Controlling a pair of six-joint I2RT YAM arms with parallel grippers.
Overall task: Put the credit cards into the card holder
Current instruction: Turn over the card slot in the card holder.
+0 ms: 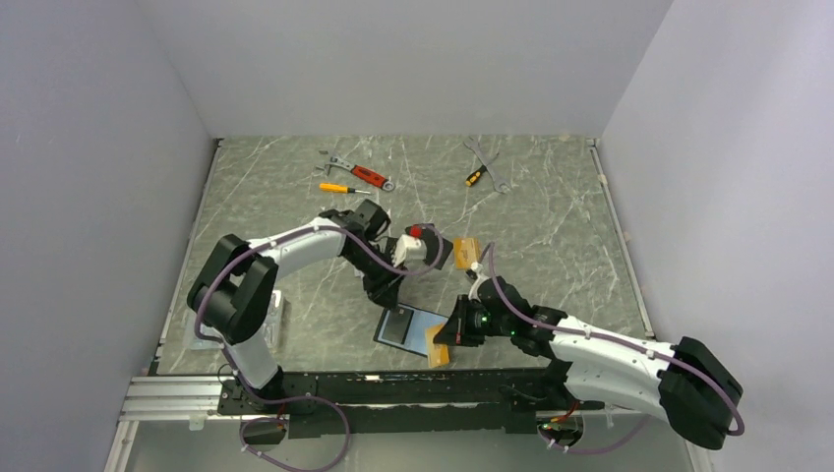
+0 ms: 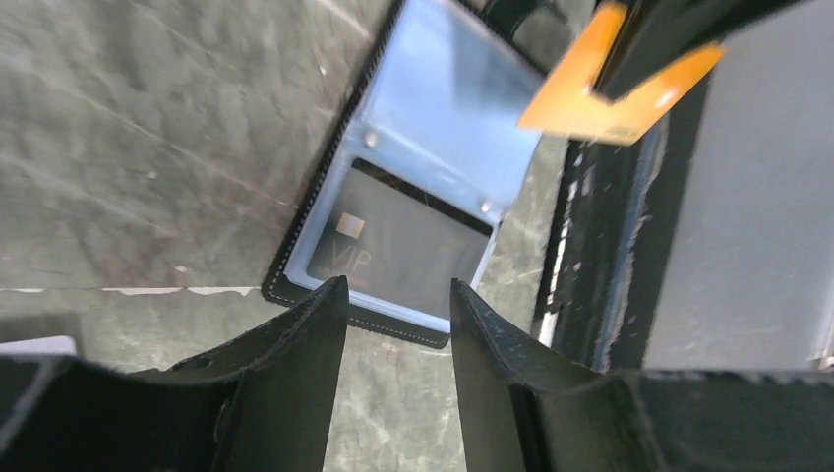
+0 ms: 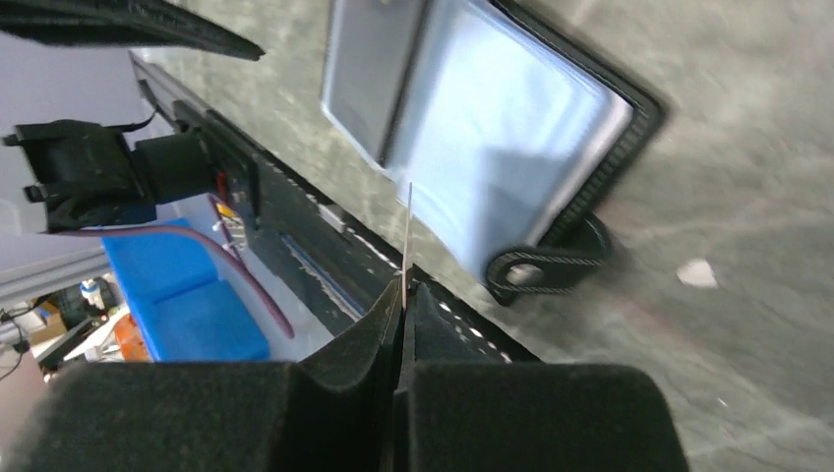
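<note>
Loading a card is the step in hand. The right arm's jaws are clenched on a gold-orange card (image 2: 565, 98), held on edge at the lower right corner of the open card holder (image 1: 398, 326), which lies flat on the counter (image 1: 561, 206) at lower centre of the overhead view, a black card (image 2: 393, 246) in its clear pocket. The left arm's jaws hang released and empty above the holder. Next, I'd say, the card's edge must meet a pocket mouth and slide in, perhaps with the left jaws pinning the holder.

Open card holder (image 2: 433, 128), black VIP card (image 2: 393, 246) tucked inside, lies flat just ahead of the left tool (image 2: 396, 305); the right tool (image 3: 405, 290) pinches an orange card (image 2: 563, 98) over its edge.
</note>
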